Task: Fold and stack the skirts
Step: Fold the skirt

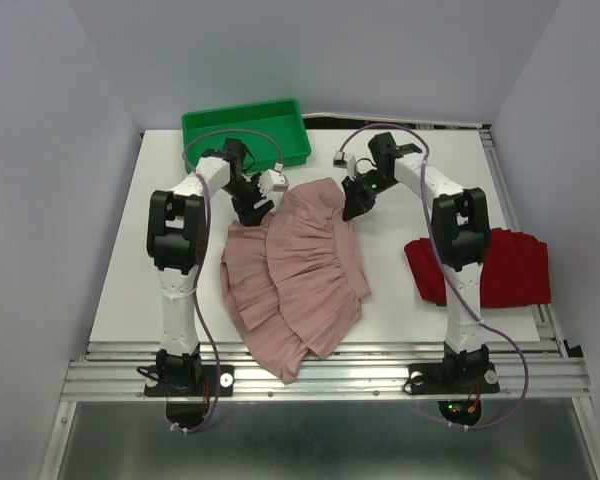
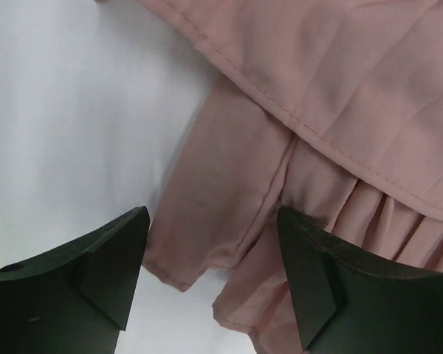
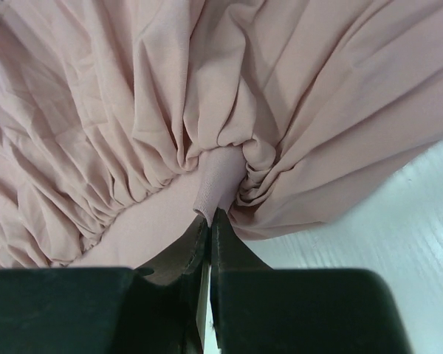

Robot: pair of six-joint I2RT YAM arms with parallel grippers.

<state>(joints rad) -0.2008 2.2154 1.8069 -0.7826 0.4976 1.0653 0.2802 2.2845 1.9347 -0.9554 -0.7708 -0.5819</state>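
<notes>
The centre skirt (image 1: 295,280) lies spread on the worktop (image 1: 130,280) between the two arms, its near edge reaching the worktop's front edge. The side skirt (image 1: 510,270) lies well apart at the right edge, partly behind the right arm. The tray (image 1: 280,125) sits at the far edge, left of centre, behind the left pincer (image 1: 253,208). The right pincer (image 1: 352,208) is at the centre skirt's far right edge.

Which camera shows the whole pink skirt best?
The top camera: nearly all of the pink skirt shows, spread on the table. The left wrist camera shows only an edge inside the open left gripper; the right wrist camera, only gathered folds pinched by the right gripper.
</notes>
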